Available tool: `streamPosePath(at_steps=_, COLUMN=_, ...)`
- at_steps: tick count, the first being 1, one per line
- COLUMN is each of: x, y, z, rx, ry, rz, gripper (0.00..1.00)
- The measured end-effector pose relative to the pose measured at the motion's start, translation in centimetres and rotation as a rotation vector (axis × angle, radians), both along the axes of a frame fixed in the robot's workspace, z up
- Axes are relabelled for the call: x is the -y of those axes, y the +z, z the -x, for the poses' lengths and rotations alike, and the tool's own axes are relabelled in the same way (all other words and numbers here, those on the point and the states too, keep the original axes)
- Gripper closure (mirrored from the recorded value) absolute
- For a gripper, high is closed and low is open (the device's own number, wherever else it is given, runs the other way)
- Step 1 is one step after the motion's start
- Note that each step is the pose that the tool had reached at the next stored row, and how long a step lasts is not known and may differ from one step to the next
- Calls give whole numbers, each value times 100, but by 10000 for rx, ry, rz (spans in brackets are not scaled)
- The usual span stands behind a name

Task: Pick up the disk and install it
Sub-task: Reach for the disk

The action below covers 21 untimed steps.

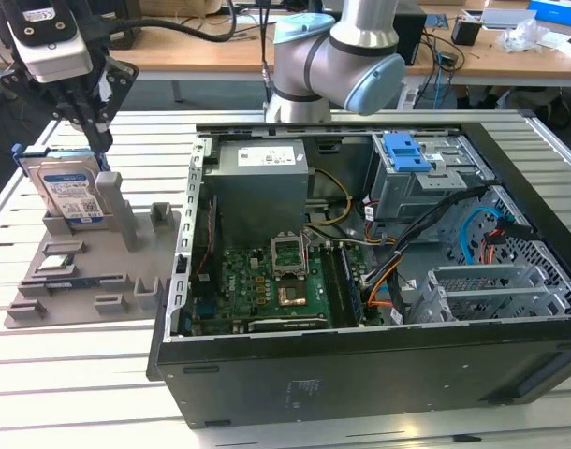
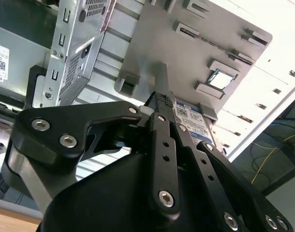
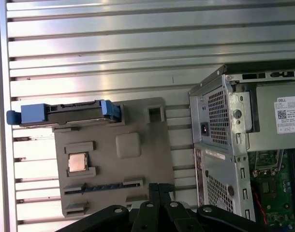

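The disk (image 1: 70, 192) stands on edge in a slot of the grey holder plate (image 1: 126, 271), at the exterior view's left. It is silver, with a blue-and-white label and a blue carrier. My gripper (image 1: 96, 138) hangs just above the disk's top edge, its fingers pressed together with nothing between them. In the first wrist view the disk (image 3: 65, 112) is seen edge-on along the holder plate (image 3: 138, 121), with the gripper (image 3: 158, 187) some way from it. In the second wrist view the gripper (image 2: 161, 99) reaches toward the disk (image 2: 193, 123).
An open computer case (image 1: 360, 355) lies to the exterior view's right of the holder. Inside it are a motherboard (image 1: 267, 281) and a grey drive cage topped by a blue bracket (image 1: 405, 152). A processor chip (image 3: 78, 162) sits on the holder. The table is slatted metal (image 1: 80, 374).
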State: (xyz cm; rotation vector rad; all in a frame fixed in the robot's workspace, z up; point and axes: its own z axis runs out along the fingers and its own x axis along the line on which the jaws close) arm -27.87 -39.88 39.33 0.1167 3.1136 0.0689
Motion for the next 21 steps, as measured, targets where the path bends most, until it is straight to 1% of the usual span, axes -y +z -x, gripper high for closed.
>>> streamPosePath(at_steps=6, x=0, y=0, z=127, rx=0, ry=1, rz=0, gripper=89)
streamPosePath(at_steps=8, x=0, y=0, z=205, rx=-1, ry=0, rz=0, gripper=89)
streamPosePath(at_steps=9, x=-1, y=0, z=227, rx=0, ry=0, rz=0, gripper=89)
streamPosePath(at_steps=12, x=-8, y=-1, z=383, rx=-1, ry=1, rz=0, gripper=89)
streamPosePath(at_steps=21, x=-11, y=-2, z=608, rx=-1, ry=1, rz=0, gripper=89)
